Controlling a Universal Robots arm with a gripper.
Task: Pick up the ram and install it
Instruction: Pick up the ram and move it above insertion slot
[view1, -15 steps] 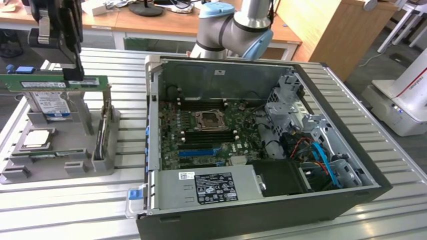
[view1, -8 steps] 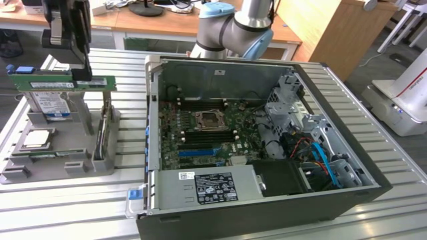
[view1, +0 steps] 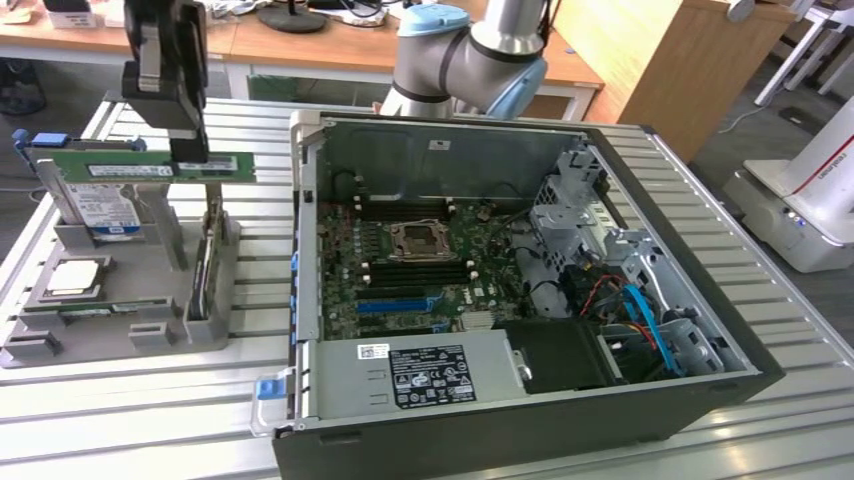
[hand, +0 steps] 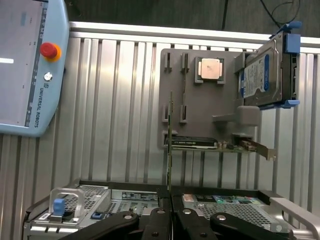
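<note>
- Green ram (view1: 147, 167) sat clamped in the claw (view1: 188, 152), jaws closed tight on its upper edge.
- Ram hung level above the grey tray (view1: 160, 335), in front of the upright hard drive (view1: 104, 212).
- Tray sat to the exterior view's left of the open computer case (view1: 694, 400), just beside it.
- Processor (view1: 76, 277) lay flat on the tray.

Slatted table (view1: 120, 420), likely metal, grey rack (view1: 150, 335), open computer case (view1: 561, 430)
</note>
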